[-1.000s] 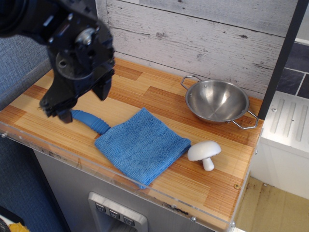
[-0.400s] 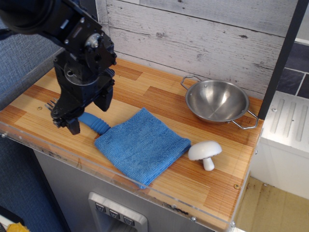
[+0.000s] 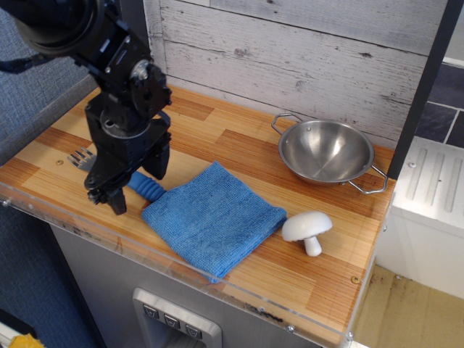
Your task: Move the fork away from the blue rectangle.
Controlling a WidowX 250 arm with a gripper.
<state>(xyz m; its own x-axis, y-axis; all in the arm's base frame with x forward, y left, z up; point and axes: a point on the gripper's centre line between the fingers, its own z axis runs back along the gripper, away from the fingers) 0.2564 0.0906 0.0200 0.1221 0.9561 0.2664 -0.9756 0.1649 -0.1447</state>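
While gripper straddles fork, no txt

Fork: silver tines, ribbed blue handle; lying flat on the counter, handle end touching the cloth's left corner. Blue rectangle: fuzzy terry cloth, spread flat near the front edge.

- The black arm reaches in from the upper left, its wrist angled steeply downward.
- The gripper points at the tabletop, jaws spread apart, tips low.
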